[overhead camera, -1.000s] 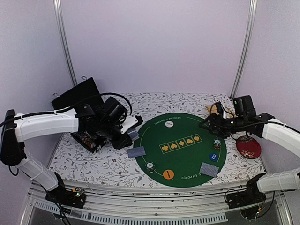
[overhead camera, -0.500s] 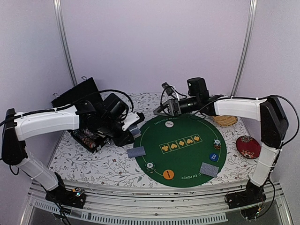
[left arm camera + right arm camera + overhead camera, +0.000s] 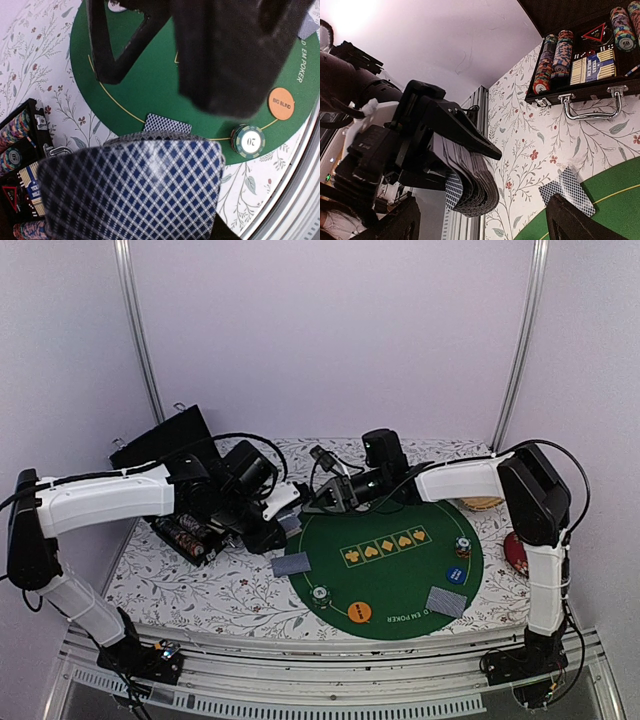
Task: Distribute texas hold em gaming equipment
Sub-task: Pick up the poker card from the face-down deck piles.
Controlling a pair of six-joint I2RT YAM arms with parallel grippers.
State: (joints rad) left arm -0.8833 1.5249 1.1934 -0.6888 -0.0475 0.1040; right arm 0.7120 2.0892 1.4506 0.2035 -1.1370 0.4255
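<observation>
Floral table (image 3: 200, 585), green poker mat (image 3: 400, 580), chip case (image 3: 185, 537)

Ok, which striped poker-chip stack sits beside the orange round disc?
The front-left stack, at the green felt mat's edge; the other stack stands right, by the blue round disc.

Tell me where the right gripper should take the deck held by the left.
Grip the free end of the deck, jutting past the left gripper. Come head-on from the mat side with the right gripper, probably one finger on each flat face: that end is bare, the rest clamped.
</observation>
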